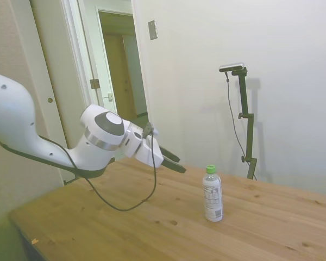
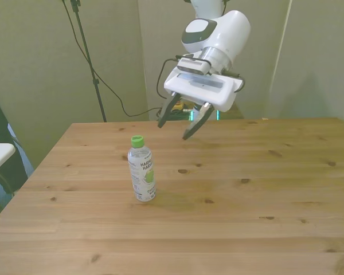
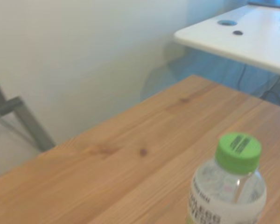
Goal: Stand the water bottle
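Water bottle (image 1: 213,194) seen upright on wooden bench (image 1: 125,228), green cap (image 2: 137,140) up, toward front view's left of bench middle. Nothing touched by gripper (image 2: 180,122): held in air above and behind bottle, well apart, fingers spread wide, nothing clamped. Bottle top caught in wrist view, base cut off. Task judged pretty much done, standing step finished, release made. Next move, if any: arm to be pulled clear without bottle being knocked over.
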